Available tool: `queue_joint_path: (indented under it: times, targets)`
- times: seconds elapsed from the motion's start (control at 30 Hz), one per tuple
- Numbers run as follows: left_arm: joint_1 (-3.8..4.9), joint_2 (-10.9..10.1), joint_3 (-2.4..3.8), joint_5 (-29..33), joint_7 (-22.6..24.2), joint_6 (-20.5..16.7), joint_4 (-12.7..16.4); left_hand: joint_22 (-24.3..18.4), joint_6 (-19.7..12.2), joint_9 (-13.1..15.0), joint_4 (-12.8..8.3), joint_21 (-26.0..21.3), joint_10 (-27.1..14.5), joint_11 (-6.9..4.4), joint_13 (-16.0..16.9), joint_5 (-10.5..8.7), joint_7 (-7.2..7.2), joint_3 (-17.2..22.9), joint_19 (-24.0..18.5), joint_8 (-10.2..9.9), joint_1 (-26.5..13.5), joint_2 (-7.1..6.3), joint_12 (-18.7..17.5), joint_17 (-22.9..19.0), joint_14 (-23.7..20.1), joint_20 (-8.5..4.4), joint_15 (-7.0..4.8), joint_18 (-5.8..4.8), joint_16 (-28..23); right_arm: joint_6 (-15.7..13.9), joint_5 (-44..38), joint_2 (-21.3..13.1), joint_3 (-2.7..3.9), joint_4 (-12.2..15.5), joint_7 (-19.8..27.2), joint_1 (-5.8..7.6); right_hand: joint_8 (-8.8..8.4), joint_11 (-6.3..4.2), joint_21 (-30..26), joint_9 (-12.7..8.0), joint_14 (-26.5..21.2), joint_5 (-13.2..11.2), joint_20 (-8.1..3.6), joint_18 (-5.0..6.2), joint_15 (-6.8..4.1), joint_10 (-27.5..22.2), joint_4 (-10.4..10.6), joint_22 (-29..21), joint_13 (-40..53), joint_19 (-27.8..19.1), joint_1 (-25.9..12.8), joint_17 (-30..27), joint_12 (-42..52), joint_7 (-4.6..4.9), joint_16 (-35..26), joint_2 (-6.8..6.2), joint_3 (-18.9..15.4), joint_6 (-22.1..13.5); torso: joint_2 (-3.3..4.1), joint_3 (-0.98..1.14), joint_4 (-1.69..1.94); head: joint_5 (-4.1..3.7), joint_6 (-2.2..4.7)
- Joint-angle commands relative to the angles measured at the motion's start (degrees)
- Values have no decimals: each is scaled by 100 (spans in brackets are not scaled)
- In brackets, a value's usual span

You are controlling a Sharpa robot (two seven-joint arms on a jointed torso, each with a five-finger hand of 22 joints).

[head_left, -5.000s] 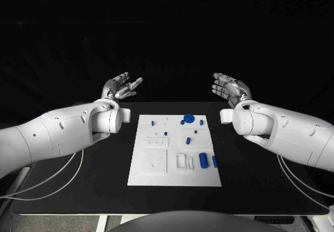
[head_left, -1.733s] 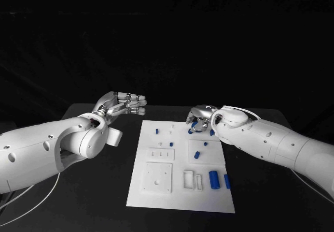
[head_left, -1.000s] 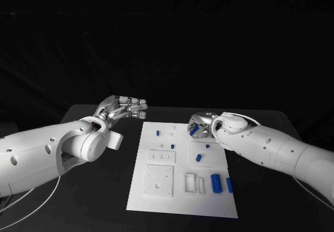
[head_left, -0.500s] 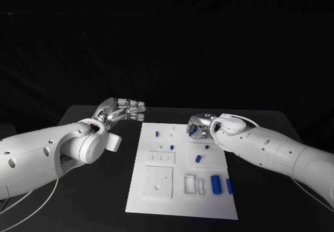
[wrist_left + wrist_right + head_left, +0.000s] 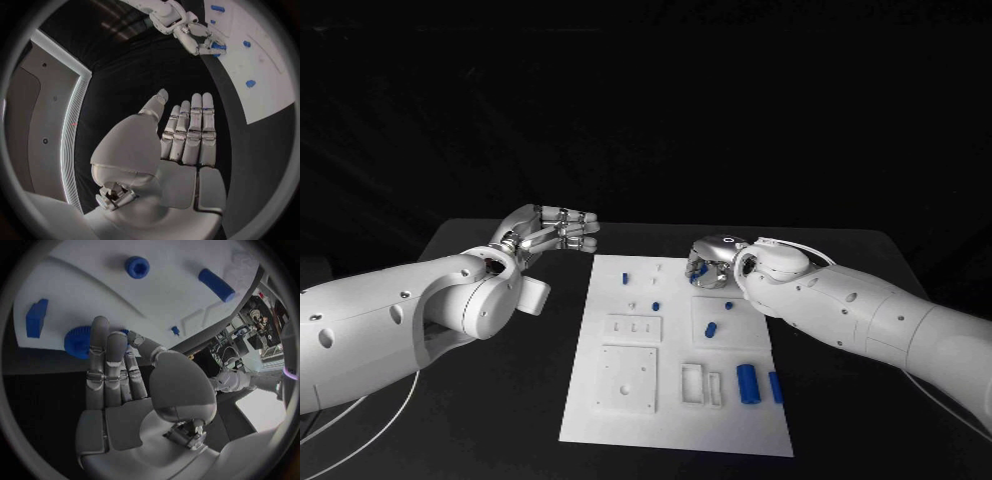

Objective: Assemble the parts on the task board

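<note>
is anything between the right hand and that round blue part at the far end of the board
Nothing visible. The right hand is already at the round blue part, fingers lying against it at the task board far edge.

The task board (image 5: 678,400) lies mid-table (image 5: 473,400); the left hand (image 5: 554,228) hangs beyond its far left corner, the right hand (image 5: 708,266) over its far right corner

I'm seeing the board (image 5: 678,395) looking like matt white plastic, its small blue parts (image 5: 747,382) smooth plastic; beside it, both hands (image 5: 119,390) are showing brushed silvery metal.
</note>
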Motion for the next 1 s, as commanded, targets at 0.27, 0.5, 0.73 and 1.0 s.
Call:
queue_joint_path:
  times: [0.27, 0.5, 0.73, 1.0]
  targets:
    - [19, 22, 4, -29, -5, 104, -8, 8, -43, -4, -18, 15, -60, -4, 7, -3, 9, 26, 30, 11, 11, 38, 6, 6, 26, 2, 6, -4, -22, -869, -171, -29, -3, 200, -116, -2, 2, -218, 50, 8, -19, -142, -123, -135, -116, 382, 11, 145, 24, -6, 74, 41, 21, -47, 57, 53, 153, 203, 12, -13, -6, 92, 48]
    - [19, 29, 4, -29, -15, 106, -1, 12, -53, -4, -26, 28, -71, -3, 7, 7, 12, 34, 24, 10, 13, 30, 6, 6, 26, 1, 6, -2, -25, -1178, -233, 40, -2, 323, -241, 47, 0, -231, 41, 5, -19, -197, -147, -167, -133, 422, 31, 281, 23, -9, 78, 71, 20, -59, 72, 19, 220, 253, 20, -22, 8, 132, 104]
    - [20, 42, 4, -29, -19, 102, 0, 12, -53, -4, -26, 28, -71, -3, 7, 7, 12, 34, 24, 10, 13, 30, 6, 6, 26, 1, 6, -2, -25, -1273, -306, 219, -1, 291, -346, 79, 2, -236, 17, 4, -22, -208, -152, -180, -137, 438, 37, 355, 22, -11, 77, 78, 20, -67, 71, 3, 241, 275, 34, -20, 19, 183, 116]
    - [23, 65, 5, -29, -23, 119, -2, 17, -55, -4, -36, 46, -77, -1, 7, 16, 14, 49, 12, 10, 11, 27, 6, 6, 29, 1, 6, -1, -27, -1300, -409, 507, -1, 121, -431, 88, 1, -242, 424, 4, -18, -191, -169, -196, -143, 454, 53, 960, 23, -98, 59, 69, 21, -73, 50, -8, 273, 286, 46, -17, 31, 212, 119]
